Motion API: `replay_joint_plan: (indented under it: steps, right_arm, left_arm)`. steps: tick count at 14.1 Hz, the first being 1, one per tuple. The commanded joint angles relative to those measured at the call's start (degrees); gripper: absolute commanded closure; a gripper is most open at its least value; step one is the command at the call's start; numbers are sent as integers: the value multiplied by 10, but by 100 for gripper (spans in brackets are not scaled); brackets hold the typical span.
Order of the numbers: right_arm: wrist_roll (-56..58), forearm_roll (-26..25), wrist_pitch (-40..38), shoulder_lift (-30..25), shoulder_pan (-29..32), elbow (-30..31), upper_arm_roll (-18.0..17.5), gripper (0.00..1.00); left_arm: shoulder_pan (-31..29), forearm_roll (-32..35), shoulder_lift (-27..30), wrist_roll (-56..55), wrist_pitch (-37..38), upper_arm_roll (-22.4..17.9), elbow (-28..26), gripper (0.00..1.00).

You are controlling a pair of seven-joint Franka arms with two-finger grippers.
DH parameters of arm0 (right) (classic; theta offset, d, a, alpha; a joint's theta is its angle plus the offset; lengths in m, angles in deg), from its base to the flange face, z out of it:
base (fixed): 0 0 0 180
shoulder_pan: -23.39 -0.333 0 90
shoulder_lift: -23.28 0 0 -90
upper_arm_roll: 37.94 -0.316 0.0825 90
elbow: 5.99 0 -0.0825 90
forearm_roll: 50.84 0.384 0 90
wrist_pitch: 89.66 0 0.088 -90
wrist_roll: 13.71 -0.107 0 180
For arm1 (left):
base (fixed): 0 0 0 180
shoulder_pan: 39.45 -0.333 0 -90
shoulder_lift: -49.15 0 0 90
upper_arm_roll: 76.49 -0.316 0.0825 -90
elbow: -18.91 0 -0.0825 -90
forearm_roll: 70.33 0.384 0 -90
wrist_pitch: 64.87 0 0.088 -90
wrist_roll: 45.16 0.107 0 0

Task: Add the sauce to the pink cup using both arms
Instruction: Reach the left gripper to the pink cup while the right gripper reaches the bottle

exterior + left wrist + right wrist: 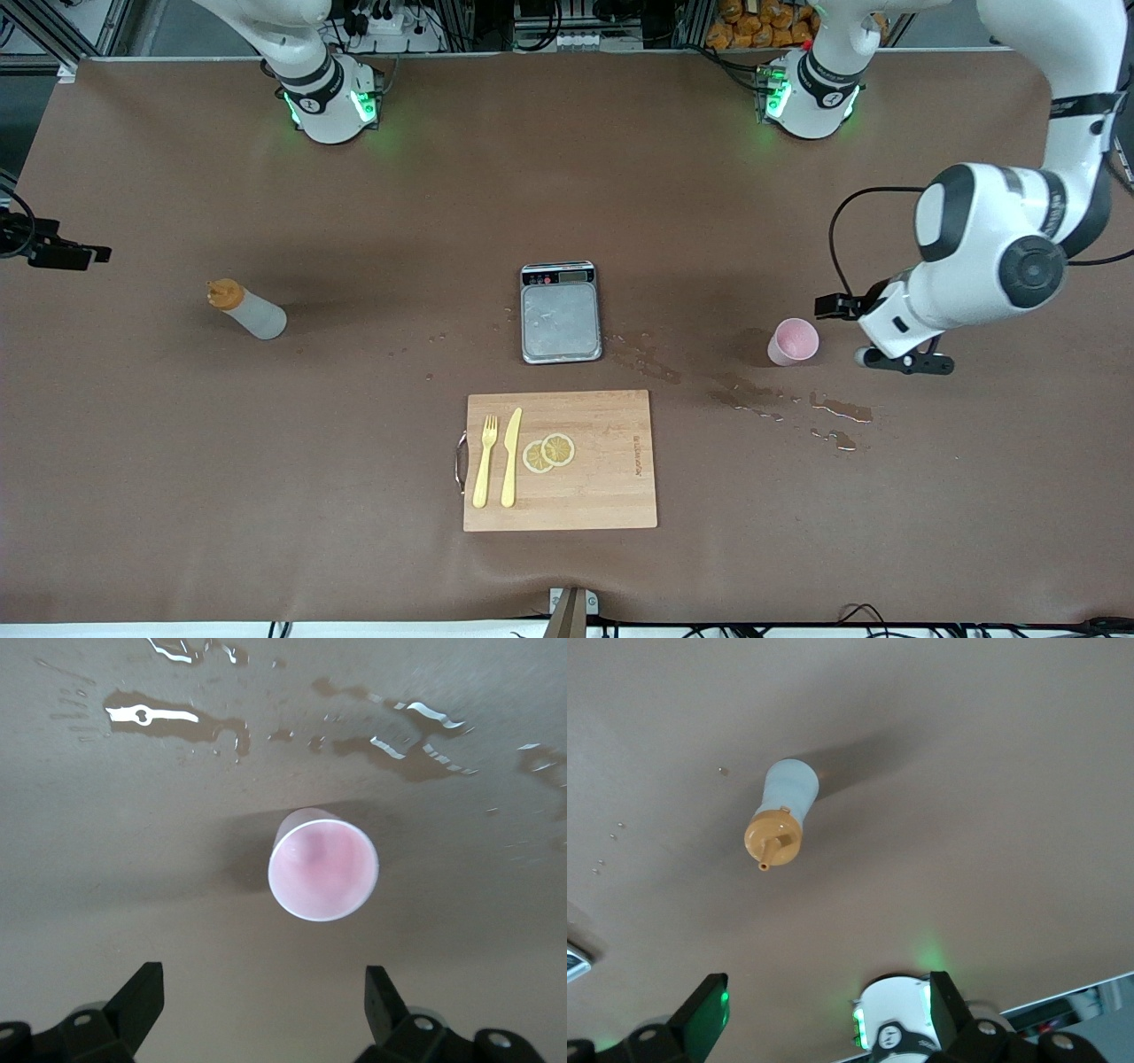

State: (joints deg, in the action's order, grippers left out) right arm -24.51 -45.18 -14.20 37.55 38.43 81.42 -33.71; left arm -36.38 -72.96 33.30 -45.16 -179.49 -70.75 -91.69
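Observation:
The sauce bottle [248, 310], whitish with an orange nozzle cap, stands on the brown table toward the right arm's end. It also shows in the right wrist view [784, 811]. The pink cup [793, 341] stands upright and empty toward the left arm's end, and in the left wrist view [323, 864]. My left gripper [899, 361] hangs well above the table beside the cup, open and empty [264, 1001], apart from the cup. My right gripper [62, 254] is open and empty [828, 1005], high over the table's end, well away from the bottle.
A grey scale [560, 312] sits mid-table. A wooden cutting board [611, 496] nearer the camera holds a yellow fork [485, 461], knife [511, 456] and lemon slices [549, 452]. Water puddles [780, 403] lie near the cup, also in the left wrist view [168, 716].

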Motion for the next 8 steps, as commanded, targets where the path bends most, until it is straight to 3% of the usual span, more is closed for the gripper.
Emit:
replay_joint_plan:
  steps: [1,6,8]
  right_arm:
    - [-40,55,-20,50,36,-14,-9,0]
    - [-69,130,-20,123,90,-18,-9,0]
    - [-98,189,-20,166,111,-19,-9,0]
  left_arm:
    - [4,23,-21,-3,-26,0,-11,0]
    - [6,32,-73,-2,-89,0,-7,0]
    - [6,40,-87,-2,-98,1,-5,0]
